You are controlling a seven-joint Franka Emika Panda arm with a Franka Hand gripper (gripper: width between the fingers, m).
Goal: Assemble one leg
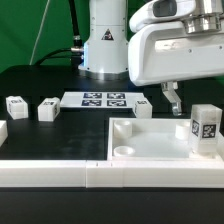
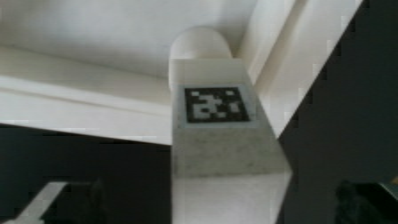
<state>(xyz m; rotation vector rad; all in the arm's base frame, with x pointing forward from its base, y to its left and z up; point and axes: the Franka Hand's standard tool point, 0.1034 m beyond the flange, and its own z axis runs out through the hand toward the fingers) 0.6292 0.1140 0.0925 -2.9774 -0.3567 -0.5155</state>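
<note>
In the tray's [image 1: 150,145] corner at the exterior view's right, the leg [image 1: 205,125] stands upright; jaws spread, hanging just beside it, gripping nothing; placing looks done, whether it's twisted fully home I can't tell; other legs [image 1: 48,110] lie on the table [image 1: 40,80]

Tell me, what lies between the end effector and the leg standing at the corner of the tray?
Nothing stands there: in the exterior view, only open air separates the end effector from the leg.

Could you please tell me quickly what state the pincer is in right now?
Pincer: open, holding nothing; its fingers stand clear of the small white plastic squarish leg.
</note>
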